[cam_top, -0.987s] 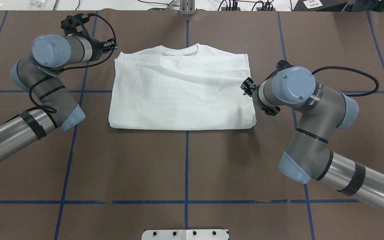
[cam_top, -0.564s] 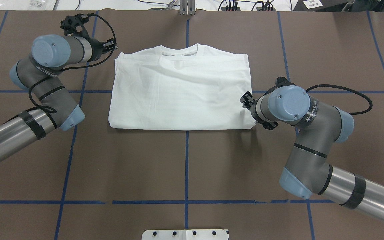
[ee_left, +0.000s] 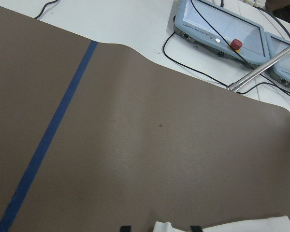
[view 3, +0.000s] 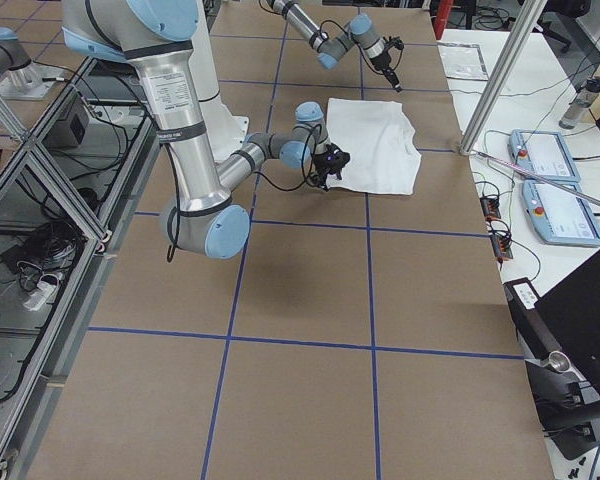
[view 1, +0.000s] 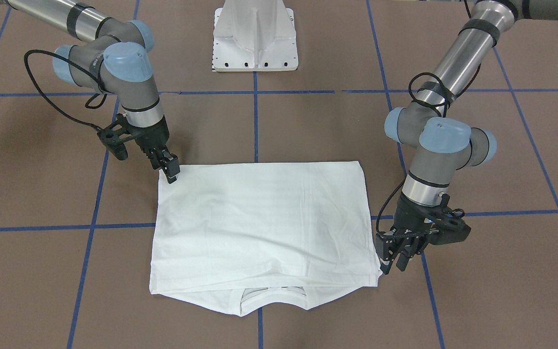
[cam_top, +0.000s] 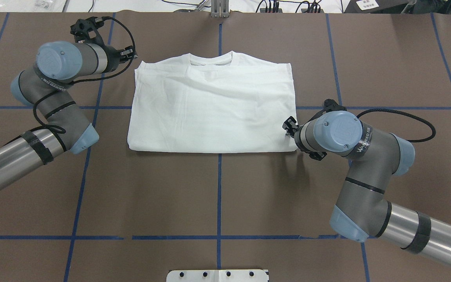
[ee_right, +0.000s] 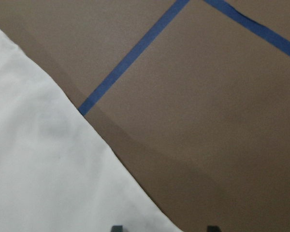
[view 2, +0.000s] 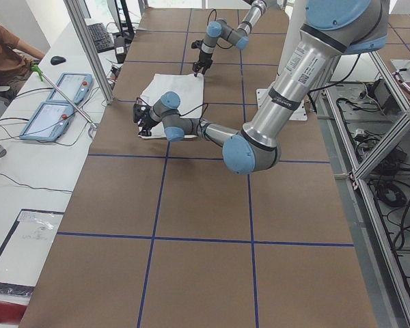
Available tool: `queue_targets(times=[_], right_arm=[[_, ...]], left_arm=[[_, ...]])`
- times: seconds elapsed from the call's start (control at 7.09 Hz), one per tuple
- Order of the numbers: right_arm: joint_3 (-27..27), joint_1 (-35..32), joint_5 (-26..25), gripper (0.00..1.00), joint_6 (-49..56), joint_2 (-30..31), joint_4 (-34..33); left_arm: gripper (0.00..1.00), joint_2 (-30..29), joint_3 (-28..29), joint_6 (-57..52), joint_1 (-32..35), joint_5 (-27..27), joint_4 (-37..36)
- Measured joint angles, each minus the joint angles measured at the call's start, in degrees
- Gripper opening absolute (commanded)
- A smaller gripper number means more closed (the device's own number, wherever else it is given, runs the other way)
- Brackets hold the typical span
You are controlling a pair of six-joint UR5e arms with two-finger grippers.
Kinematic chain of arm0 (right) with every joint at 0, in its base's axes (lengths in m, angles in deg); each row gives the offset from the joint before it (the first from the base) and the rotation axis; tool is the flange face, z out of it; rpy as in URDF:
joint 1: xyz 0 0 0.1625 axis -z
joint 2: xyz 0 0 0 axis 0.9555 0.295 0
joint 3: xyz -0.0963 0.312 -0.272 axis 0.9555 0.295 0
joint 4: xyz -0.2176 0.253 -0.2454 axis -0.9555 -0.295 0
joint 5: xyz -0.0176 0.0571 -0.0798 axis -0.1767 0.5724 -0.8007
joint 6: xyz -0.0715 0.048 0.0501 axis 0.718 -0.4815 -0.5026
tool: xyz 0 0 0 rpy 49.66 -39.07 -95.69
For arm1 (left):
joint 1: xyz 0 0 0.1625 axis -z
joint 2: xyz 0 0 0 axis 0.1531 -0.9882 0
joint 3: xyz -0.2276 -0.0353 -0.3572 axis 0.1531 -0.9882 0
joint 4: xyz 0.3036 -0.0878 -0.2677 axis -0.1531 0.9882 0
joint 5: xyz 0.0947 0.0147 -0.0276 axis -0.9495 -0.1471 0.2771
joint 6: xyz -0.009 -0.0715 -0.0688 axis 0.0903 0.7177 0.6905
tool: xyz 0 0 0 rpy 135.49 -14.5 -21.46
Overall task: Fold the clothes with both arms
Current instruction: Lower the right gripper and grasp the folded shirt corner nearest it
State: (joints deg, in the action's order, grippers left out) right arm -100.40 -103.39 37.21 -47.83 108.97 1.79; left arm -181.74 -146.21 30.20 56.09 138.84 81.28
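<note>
The white shirt [cam_top: 213,105] lies folded into a flat rectangle on the brown table, collar at the far edge. It also shows in the front view [view 1: 259,218]. My left gripper [cam_top: 131,55] stands at the shirt's far left corner, by the shoulder; in the front view [view 1: 395,259] it is just off that corner. The left wrist view shows its fingertips [ee_left: 193,228] apart with the shirt corner [ee_left: 162,226] between them. My right gripper [view 1: 170,172] is at the near right corner, fingertips [ee_right: 212,228] apart over the shirt's edge [ee_right: 38,169]. Both are open.
The white pedestal base [view 1: 255,36] stands at the robot's side of the table. Blue tape lines [cam_top: 219,196] grid the brown cover. Grey control boxes [ee_left: 222,29] and cables lie on the white bench beyond the far edge. A person [view 2: 7,51] sits there.
My right arm has moved along the shirt's right edge toward the robot, from mid-edge to the near right corner. My left arm has hardly moved.
</note>
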Motion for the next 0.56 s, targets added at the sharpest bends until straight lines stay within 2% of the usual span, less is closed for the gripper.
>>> queue_targets(times=[0.56], right_arm=[[-3.57,1.25,-0.57,0.00,-1.06,3.04,-0.11]], left_arm=[[0.51,-0.01,0.01,0.00,-0.08,0.00,-0.04]])
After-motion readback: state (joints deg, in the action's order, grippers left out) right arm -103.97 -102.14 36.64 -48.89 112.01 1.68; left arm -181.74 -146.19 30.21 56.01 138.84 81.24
